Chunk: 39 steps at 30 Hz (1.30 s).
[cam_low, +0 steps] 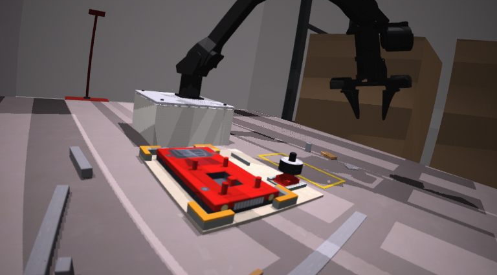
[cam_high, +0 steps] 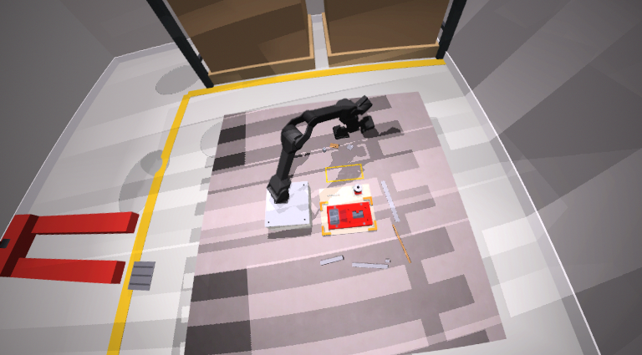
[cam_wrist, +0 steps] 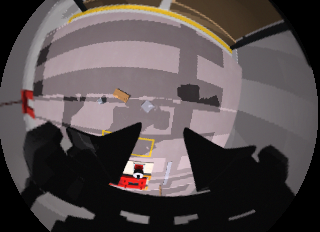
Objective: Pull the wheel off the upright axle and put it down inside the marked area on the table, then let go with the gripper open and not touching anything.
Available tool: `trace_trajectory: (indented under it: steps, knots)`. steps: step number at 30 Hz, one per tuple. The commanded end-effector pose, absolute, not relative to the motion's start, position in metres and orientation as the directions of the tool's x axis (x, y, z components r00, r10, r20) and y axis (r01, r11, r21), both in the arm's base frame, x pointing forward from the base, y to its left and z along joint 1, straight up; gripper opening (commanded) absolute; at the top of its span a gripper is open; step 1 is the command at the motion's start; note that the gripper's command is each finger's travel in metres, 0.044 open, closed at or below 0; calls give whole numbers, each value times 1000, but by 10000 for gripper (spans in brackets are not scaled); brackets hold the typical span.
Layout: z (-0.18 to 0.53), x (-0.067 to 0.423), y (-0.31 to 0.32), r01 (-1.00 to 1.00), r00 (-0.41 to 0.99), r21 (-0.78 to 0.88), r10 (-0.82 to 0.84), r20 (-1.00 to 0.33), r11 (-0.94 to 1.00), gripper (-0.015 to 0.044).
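The wheel (cam_high: 358,188) (cam_low: 290,167) (cam_wrist: 138,175), black with a white top face, sits on the upright axle, whose black tip (cam_low: 292,156) sticks up through it. Below it is a red base (cam_low: 287,179) on the cream board. The marked area is a yellow rectangular outline (cam_high: 343,167) (cam_low: 334,184) (cam_wrist: 152,148) beside the board, with no object inside. My gripper (cam_low: 370,118) (cam_wrist: 162,128) is open and empty, fingers pointing down. It hangs high above the table, beyond the marked area from the board, well away from the wheel.
A red block (cam_high: 349,216) (cam_low: 238,180) with short pegs lies on the cream board (cam_low: 311,193) between orange corner brackets. A small orange piece (cam_high: 333,145) (cam_low: 329,154) (cam_wrist: 121,95) and small grey pieces lie beyond the marked area. Grey bars (cam_high: 389,200) (cam_low: 331,244) lie around the board.
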<state>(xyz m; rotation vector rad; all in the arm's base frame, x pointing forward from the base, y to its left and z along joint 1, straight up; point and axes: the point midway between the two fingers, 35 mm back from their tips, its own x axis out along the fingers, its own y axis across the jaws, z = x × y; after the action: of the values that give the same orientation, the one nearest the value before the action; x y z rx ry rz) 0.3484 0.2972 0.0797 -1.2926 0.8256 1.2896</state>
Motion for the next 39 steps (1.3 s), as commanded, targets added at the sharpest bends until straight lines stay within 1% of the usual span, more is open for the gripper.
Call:
trace_trajectory:
  steps: [1,5,10,14,16,17,31,39]
  knots:
    - [72,364,227,-959,147,-109,130,-980,263,300]
    - [67,369,180,-834,123,-54,89,-988,549,300]
    - [61,367,124,-560,84,-8,46,-995,829,300]
    - [57,359,81,-272,46,7,20,-999,962,300]
    - [55,354,63,-133,27,8,11,-1000,991,300]
    - [55,352,58,-94,22,7,9,-1000,996,300]
    - [50,353,56,-80,21,7,9,-1000,997,300]
    - [-8,359,58,-80,21,7,9,-1000,997,300]
